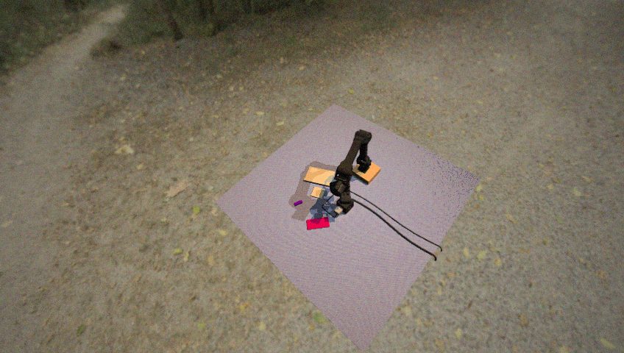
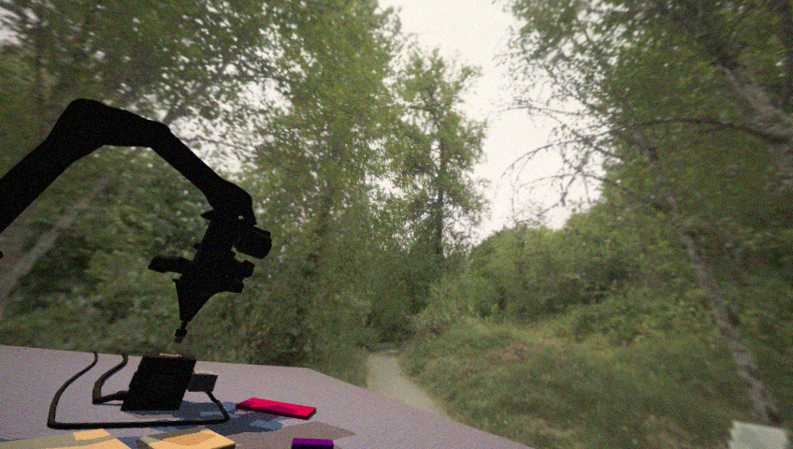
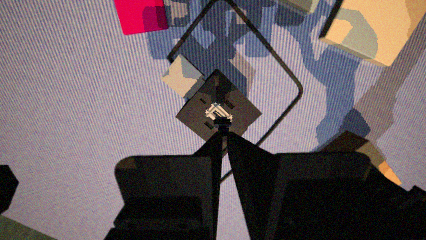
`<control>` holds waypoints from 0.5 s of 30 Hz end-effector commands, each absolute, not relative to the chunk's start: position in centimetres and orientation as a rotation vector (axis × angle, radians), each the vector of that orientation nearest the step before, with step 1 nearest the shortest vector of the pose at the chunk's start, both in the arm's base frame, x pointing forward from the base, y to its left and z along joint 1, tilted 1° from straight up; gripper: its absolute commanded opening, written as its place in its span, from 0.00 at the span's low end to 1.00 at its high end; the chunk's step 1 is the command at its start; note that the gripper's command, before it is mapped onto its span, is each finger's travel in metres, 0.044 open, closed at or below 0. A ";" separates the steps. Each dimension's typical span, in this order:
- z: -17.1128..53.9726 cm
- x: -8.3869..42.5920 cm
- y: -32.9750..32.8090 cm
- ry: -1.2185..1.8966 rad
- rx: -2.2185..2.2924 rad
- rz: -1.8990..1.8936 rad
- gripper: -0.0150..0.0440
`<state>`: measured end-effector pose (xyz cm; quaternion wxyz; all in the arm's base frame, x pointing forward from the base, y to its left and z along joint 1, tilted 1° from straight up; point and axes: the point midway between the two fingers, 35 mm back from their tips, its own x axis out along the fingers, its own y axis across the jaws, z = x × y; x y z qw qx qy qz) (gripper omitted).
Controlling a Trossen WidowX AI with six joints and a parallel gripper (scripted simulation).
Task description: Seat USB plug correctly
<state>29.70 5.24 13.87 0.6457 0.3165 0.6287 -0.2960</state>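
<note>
The power cube is a dark box on the table, turned cornerwise in the wrist view, with a pale-marked socket area in its top. My gripper is shut on the small dark USB plug. The plug points down and is out of the socket, with a small gap above the cube's top in the exterior view. In the wrist view the plug overlaps the near side of the pale socket area. Which way round its metal end faces cannot be told. The arm leaves most of the cube showing in the top view.
A grey adapter sticks out of the cube's side. A black cable loops around the cube. A red slab, a purple bar and tan blocks lie nearby.
</note>
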 end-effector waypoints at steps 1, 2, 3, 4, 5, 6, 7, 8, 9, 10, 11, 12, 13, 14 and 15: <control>13.8 29.7 5.2 1.399 0.815 -0.767 0.25; 13.8 29.7 5.2 1.391 0.836 -0.787 0.25; 13.8 29.7 5.2 1.383 0.856 -0.806 0.25; 13.8 29.7 5.2 1.376 0.876 -0.826 0.25; 13.8 29.7 5.2 1.367 0.896 -0.846 0.25; 13.8 29.7 5.2 1.359 0.917 -0.865 0.25; 13.8 29.7 5.2 1.351 0.937 -0.885 0.25; 13.8 29.7 5.2 1.342 0.957 -0.904 0.25; 13.8 29.7 5.2 1.333 0.977 -0.924 0.25; 13.8 29.7 5.2 1.324 0.997 -0.944 0.25; 13.8 29.7 5.2 1.314 1.017 -0.963 0.25; 13.8 29.7 5.2 1.305 1.037 -0.983 0.25; 13.8 29.7 5.2 1.295 1.057 -1.002 0.25; 13.8 29.7 5.2 1.285 1.077 -1.021 0.25; 13.8 29.7 5.2 1.275 1.097 -1.041 0.25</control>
